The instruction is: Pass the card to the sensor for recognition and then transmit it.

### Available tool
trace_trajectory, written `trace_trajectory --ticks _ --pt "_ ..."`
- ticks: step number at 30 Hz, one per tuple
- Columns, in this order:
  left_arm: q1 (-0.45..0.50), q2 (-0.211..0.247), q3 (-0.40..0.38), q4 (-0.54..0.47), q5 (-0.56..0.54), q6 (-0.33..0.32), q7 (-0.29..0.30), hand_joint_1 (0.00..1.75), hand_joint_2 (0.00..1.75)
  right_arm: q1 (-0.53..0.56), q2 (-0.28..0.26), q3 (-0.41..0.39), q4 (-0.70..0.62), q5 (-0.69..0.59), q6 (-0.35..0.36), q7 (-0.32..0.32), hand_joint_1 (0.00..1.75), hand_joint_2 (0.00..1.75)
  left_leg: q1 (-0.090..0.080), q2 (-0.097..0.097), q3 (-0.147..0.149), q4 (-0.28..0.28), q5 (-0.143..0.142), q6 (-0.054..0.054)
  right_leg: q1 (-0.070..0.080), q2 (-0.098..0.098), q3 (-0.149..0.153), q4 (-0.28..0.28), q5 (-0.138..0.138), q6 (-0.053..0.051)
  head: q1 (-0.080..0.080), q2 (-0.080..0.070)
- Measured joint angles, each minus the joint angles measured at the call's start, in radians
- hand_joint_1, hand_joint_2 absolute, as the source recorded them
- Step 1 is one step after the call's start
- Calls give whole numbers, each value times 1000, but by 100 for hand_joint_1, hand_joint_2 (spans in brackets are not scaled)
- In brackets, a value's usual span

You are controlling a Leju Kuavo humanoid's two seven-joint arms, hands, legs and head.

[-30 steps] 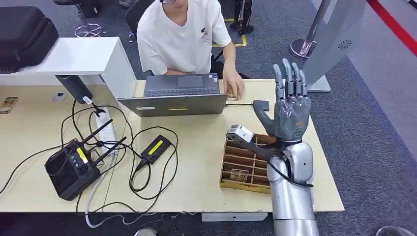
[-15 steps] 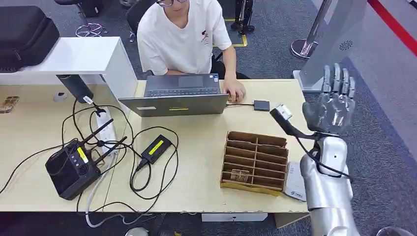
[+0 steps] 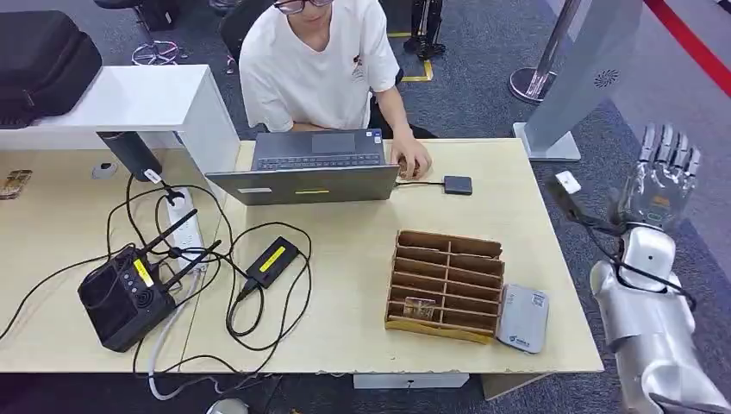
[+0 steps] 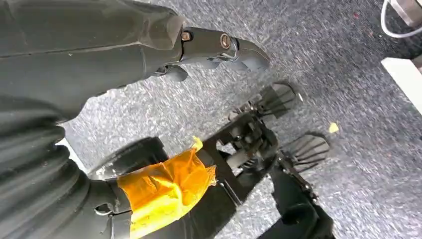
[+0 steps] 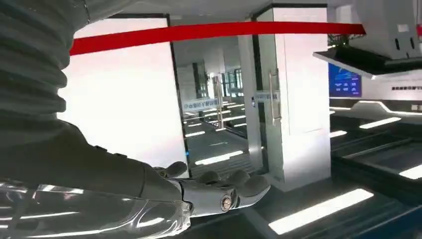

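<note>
right hand: it's hanging up in the air off the right end of the table, back toward the camera, fingers straight up and a bit apart, carrying nothing as far as I can see

left hand: it's dangling over the grey carpet in its wrist view. Nothing is sitting in it, but I honestly can't tell how the fingers are lying

card: pretty sure it's that little patterned thing lying in a front compartment of the wooden rack, toward the rack's left side. Too small to read, so take that as a guess

sensor: I'm reading the white box lying just beside the rack's right side, near the table's front corner, as the reader. Nothing is resting on it

person: sitting across the table at the laptop, one hand resting next to it

progress: looking like it's done or nearly so. The card isn't being held, so nothing is getting scanned or handed over now

what's left: little or nothing but drawing the right arm back. The card is staying in the rack as the hand moves away from the table
</note>
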Motion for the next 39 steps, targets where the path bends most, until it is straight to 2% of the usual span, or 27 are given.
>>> trace_trajectory --ticks 4,8,11,13,15,18,21,23,30,35,39 --pt "0 2 0 0 -3 -1 0 0 175 -12 -14 17 29 0 0 2 0 175 0 0 0 0 0 0 0 0 0 0 0 0 0 0" --pt "0 6 0 0 -36 -3 0 0 175 -25 -26 38 65 0 0 31 0 175 0 0 0 0 0 0 0 0 0 0 0 0 0 0" --pt "0 11 0 0 -56 -5 -1 0 175 -47 -40 73 121 0 0 84 0 175 0 0 0 0 0 0 0 0 0 0 0 0 0 0" --pt "0 15 0 0 -71 -10 -2 0 175 -71 -56 112 187 0 3 152 0 175 0 0 0 0 0 0 0 0 0 0 0 0 0 0" --pt "0 18 0 0 -81 -14 -1 0 175 -94 -80 145 251 0 81 224 0 175 0 -1 0 0 0 0 0 -1 0 -1 0 0 0 0" --pt "1 26 0 0 -96 -17 10 0 175 -102 -138 181 323 0 288 330 0 175 0 -6 -1 0 0 0 0 -6 1 -1 0 0 0 0" --pt "3 35 0 0 -111 -21 16 0 175 -94 -197 194 374 -1 409 388 0 175 -1 -6 -1 0 0 1 -1 -5 0 -1 -1 1 0 0" --pt "4 40 0 0 -123 -24 18 0 175 -78 -238 194 397 -5 463 413 0 175 -1 -6 -1 0 -1 2 -1 -5 0 -1 -1 1 0 0" --pt "8 53 0 0 -134 -30 32 0 175 9 -333 183 444 -28 561 470 0 175 -1 -5 -1 0 -3 2 -1 -5 0 -1 -2 0 0 0" --pt "8 57 4 0 -123 -40 58 0 175 90 -358 142 462 -58 649 500 0 175 -1 -5 -1 0 -3 2 -1 -5 0 -1 -3 -1 0 0" --pt "8 57 14 0 -120 -42 65 0 175 136 -363 119 471 -63 653 508 0 175 -1 -3 0 0 -3 2 -1 -3 0 -1 -3 -1 0 0"
